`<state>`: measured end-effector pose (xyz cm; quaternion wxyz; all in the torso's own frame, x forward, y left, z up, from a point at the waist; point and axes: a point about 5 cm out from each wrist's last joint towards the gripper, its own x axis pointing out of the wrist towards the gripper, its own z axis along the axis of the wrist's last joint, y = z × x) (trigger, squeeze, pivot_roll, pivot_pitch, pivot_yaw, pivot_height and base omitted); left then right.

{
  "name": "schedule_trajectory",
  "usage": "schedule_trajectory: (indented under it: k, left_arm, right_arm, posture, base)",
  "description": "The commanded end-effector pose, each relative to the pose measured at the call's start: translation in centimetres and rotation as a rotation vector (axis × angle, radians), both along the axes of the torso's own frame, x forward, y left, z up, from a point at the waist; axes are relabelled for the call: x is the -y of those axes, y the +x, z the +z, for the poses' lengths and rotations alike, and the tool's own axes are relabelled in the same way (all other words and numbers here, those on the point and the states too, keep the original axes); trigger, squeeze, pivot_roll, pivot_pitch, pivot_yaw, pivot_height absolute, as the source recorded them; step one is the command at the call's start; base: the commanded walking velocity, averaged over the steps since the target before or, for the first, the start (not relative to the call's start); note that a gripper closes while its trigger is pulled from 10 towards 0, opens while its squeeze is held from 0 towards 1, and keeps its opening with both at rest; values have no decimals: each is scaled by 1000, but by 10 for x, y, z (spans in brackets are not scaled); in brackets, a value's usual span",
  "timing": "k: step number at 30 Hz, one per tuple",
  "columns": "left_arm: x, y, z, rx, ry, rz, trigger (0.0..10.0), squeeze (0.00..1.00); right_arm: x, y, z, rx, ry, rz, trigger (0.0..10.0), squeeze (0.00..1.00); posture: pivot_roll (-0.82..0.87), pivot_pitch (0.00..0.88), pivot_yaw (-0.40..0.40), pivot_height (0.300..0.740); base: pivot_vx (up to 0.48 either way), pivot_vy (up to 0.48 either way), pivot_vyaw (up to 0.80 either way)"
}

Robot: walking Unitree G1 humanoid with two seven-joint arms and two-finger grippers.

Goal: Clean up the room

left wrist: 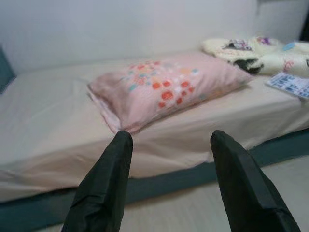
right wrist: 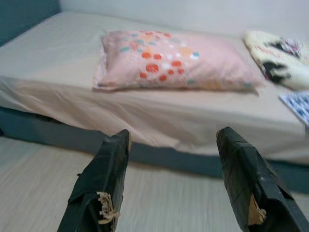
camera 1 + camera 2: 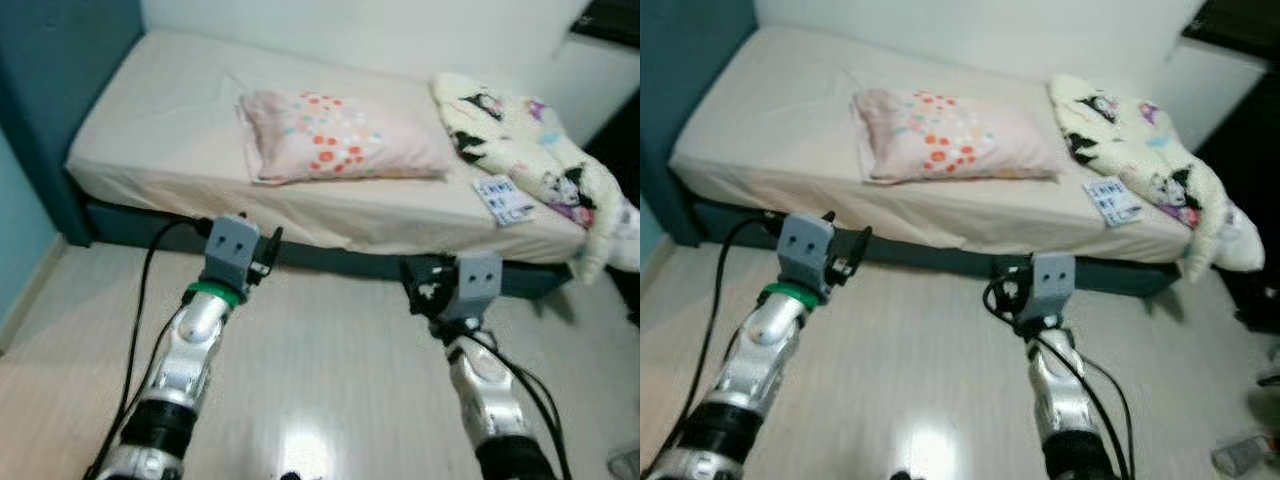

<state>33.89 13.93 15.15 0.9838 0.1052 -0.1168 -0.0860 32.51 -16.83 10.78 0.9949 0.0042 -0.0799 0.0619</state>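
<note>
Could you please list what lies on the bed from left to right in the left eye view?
Pink pillow → white blanket with cartoon print, heaped at the bed's right end. The small blue-and-white printed packet sits beside the blanket's near edge and overlaps it sideways, so I leave it out of the order.

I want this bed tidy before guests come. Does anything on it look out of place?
Yes. The pink pillow lies mid-mattress, slightly askew, not at an end. The cartoon-print blanket is bunched at the right end, spilling over the edge. A small printed card lies loose beside it.
</note>
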Motion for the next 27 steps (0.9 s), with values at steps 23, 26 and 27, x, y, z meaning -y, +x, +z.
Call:
schedule_trajectory:
  k: [23,26,27]
  left_arm:
    - [8,11,1,-60,41,-70,10000,0]
    - [11,10,-4,-73,40,-67,10000,0]
    - [12,10,-5,-75,39,-68,10000,0]
  right_arm:
    - [2,5,-1,-8,63,-53,10000,0]
    - [1,5,-1,-8,55,-40,10000,0]
    - [1,5,0,-5,53,-36,10000,0]
  posture:
    - [-18,70,-11,740]
    - [-26,70,-19,740]
    - [-29,69,-22,740]
  base:
    - [39,0,-710]
    - [454,0,0]
    - [458,0,0]
